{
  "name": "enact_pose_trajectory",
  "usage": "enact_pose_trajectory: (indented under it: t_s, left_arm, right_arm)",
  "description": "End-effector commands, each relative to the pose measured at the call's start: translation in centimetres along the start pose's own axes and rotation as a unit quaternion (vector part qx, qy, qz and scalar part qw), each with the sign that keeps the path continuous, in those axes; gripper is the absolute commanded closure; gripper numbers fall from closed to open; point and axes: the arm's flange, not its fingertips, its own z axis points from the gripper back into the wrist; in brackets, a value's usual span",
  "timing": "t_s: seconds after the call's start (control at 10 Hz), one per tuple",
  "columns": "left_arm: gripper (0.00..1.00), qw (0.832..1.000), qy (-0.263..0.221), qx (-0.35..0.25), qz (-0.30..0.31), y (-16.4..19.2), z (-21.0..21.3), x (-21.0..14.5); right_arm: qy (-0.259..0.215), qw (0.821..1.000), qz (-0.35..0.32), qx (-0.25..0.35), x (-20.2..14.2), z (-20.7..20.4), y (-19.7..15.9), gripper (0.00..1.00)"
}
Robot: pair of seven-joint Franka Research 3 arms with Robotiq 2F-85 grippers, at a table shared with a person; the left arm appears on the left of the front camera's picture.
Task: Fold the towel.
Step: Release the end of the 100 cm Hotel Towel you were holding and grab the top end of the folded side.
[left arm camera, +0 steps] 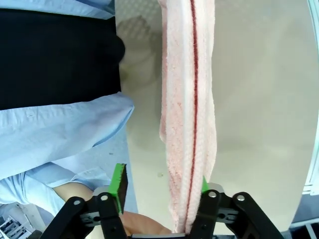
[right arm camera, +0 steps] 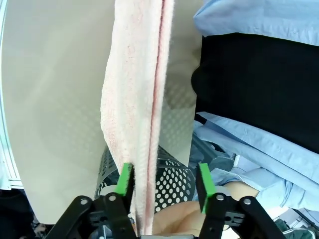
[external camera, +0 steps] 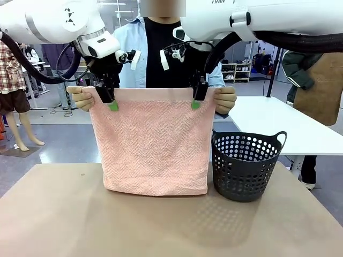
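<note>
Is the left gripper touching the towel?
Touching. In the left wrist view the towel lies against one green pad of the left gripper; the other pad stands apart.

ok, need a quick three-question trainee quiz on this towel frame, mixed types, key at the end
1. True or false: the towel lies in the basket.
2. In the front view, the basket stands on which side of the towel? A: picture left. B: picture right. C: in front of it.
3. Fill in: the left pincer and right pincer straddle the towel's top edge, both ____.

Key: 1 false, it hangs upright with the person's hands holding its top corners. 2 B. 3 open.
</note>
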Motion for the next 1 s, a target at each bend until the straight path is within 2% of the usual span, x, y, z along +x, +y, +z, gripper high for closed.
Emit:
enact_pose_trajectory:
  t_s: [0.0, 0.1, 0.2, 0.3, 0.9]
  left_arm:
    - [1.00, 1.000, 0.009, -0.007, -0.002, 0.41, 0.32, 0.11]
    - [0.86, 1.000, 0.009, -0.008, -0.004, 0.40, 0.36, 0.10]
    - [0.96, 1.000, 0.009, -0.008, -0.005, 0.44, 0.33, 0.16]
    - [1.00, 1.000, 0.010, -0.009, -0.006, 0.44, 0.30, 0.19]
    - [1.00, 1.000, 0.007, -0.016, -0.019, 0.03, 0.45, 0.02]
  right_arm:
    - [0.011, 1.000, -0.020, 0.002, 0.38, 0.23, -0.26, 1.00]
    - [0.011, 1.000, -0.021, 0.004, 0.46, 0.21, -0.25, 1.00]
    - [0.010, 1.000, -0.024, 0.006, 0.50, 0.20, -0.30, 0.97]
    - [0.009, 1.000, -0.027, 0.008, 0.47, 0.16, -0.33, 1.00]
    - [0.004, 0.999, -0.038, 0.008, 0.31, 0.23, -0.24, 1.00]
